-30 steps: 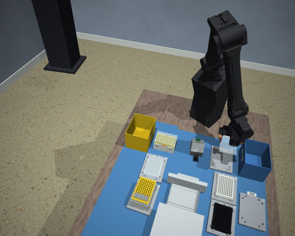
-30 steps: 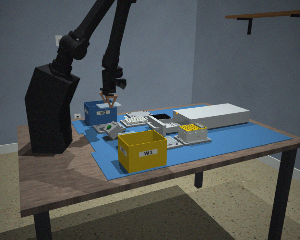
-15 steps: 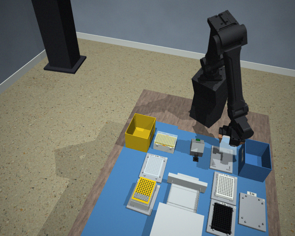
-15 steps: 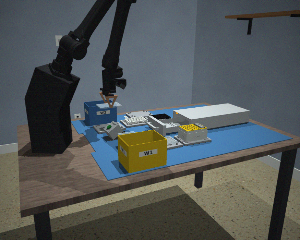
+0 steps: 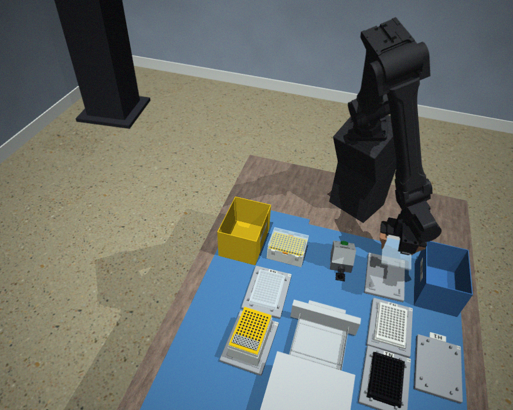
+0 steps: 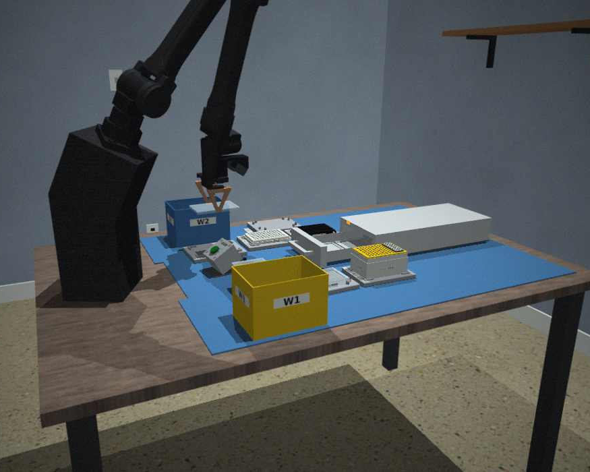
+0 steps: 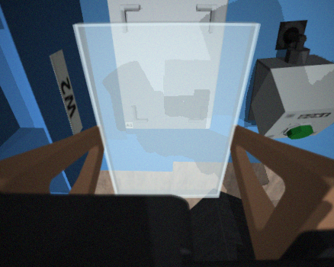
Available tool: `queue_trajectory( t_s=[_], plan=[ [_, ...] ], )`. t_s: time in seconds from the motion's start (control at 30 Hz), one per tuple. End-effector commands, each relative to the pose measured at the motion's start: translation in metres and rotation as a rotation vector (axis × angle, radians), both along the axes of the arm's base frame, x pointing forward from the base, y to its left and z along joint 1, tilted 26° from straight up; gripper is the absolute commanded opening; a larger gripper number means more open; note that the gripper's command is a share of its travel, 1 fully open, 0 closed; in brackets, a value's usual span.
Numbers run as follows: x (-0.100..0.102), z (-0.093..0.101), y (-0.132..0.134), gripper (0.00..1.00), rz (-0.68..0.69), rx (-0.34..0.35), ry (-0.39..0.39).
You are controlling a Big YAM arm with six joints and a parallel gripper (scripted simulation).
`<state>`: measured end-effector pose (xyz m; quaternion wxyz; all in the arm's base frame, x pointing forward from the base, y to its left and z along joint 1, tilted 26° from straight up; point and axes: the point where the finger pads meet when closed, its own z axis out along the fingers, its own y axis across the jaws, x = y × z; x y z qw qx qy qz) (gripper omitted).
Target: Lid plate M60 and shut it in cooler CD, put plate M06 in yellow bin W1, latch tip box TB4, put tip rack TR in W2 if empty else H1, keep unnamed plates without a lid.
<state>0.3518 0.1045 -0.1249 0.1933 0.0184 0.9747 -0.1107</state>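
Note:
My gripper [image 5: 400, 246] [image 6: 214, 203] [image 7: 167, 132] is shut on the clear plate lid [image 5: 396, 256] [image 6: 211, 207] [image 7: 165, 95], gripping its long sides. It holds the lid level above the lid park nest [image 5: 382, 289] [image 7: 165, 11], beside the blue bin W2 [image 5: 444, 275] [image 6: 196, 223]. The white plate [image 5: 391, 324] [image 6: 267, 234] sits without a lid in the nest in front of the lid park. The clear plate [image 5: 267, 289] sits in its nest near the yellow bin W1 [image 5: 243, 229] [image 6: 280, 299]. The cooler's drawer [image 5: 320, 335] stands open and empty.
The DONE key box [image 5: 343, 253] [image 7: 300, 131] stands left of the lid park. Tip box TB4 [image 5: 286, 245] stands beside W1. Tip rack TR [image 5: 249, 331] [image 6: 379, 256] holds some tips. A black plate [image 5: 384, 379] and the bare nest H1 [image 5: 438, 366] lie at the front right.

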Motion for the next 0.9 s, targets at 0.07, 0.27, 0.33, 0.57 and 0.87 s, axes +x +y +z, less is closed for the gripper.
queue_trajectory(
  t_s=[0.07, 0.27, 0.33, 0.57, 0.87],
  plan=[
    [0.007, 0.006, 0.002, 0.00, -0.044, 0.019, -0.019],
    [0.021, 0.015, 0.002, 0.00, -0.059, 0.030, -0.033],
    [0.026, 0.017, 0.003, 0.00, -0.059, 0.031, -0.033],
    [0.044, 0.023, 0.005, 0.00, -0.039, 0.022, -0.027],
    [0.061, 0.028, 0.007, 0.00, -0.039, 0.019, -0.022]
  ],
)
